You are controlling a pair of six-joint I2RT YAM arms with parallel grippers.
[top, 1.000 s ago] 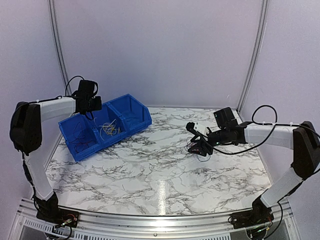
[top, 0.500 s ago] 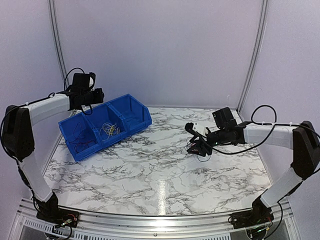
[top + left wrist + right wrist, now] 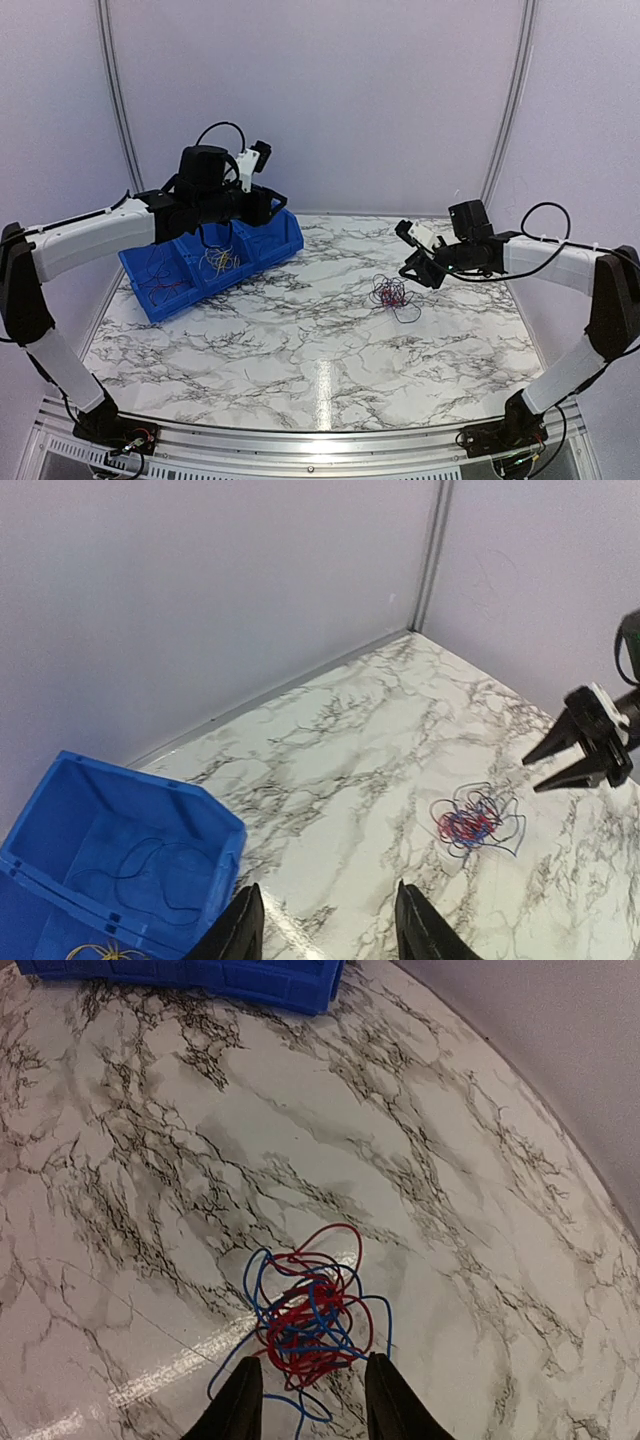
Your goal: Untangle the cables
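A tangle of red and blue cables [image 3: 390,293] lies loose on the marble table [image 3: 300,350], right of centre. My right gripper [image 3: 413,272] hovers just right of it and above it, open and holding nothing. In the right wrist view the tangle [image 3: 312,1320] sits just ahead of the gripper [image 3: 310,1402]. My left gripper [image 3: 272,207] hangs open and empty over the right end of the blue bin [image 3: 290,236]. Its wrist view shows the gripper [image 3: 325,932], the tangle [image 3: 476,820] far ahead, and the right gripper [image 3: 585,756] beyond.
The blue bin has three compartments. Yellow wires [image 3: 218,260] lie in the middle one, dark reddish wires [image 3: 160,284] in the left one, and a blue wire [image 3: 150,875] in the right one. Grey walls enclose the table at the back and sides.
The left arm swung right from the bin's left end to its right end. The right gripper rose off the tangle and drew back to the right, leaving it on the table, its jaws narrower.
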